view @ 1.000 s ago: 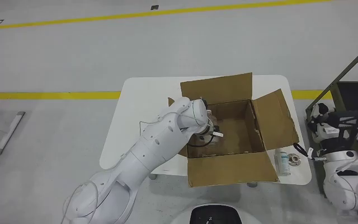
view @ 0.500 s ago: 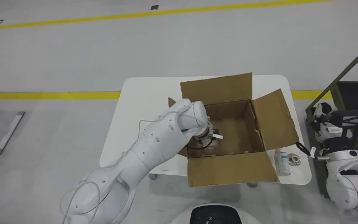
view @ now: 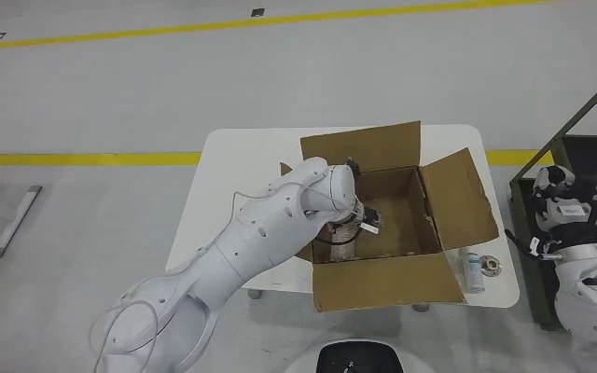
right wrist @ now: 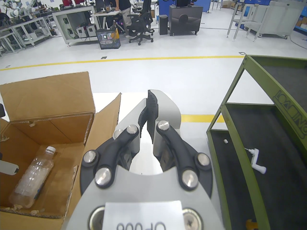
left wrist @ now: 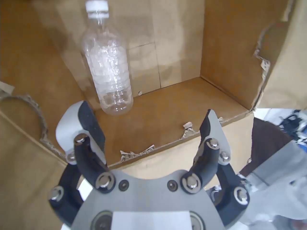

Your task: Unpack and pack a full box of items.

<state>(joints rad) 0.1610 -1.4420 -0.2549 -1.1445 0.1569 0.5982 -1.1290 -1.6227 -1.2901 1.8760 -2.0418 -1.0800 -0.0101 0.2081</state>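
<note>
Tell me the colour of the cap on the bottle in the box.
White cap, best seen in the left wrist view.

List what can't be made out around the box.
- Top view: left arm covers part of the brown cardboard box's interior.
- Top view: small white items at the white table's edge, too small to identify.
- Right wrist view: white part on the green cart, too small to identify.

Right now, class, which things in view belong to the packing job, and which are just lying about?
Job: cardboard box; clear bottle inside it; open left gripper; white bottle beside the box.
Lying about: green cart; white handle on it.
</note>
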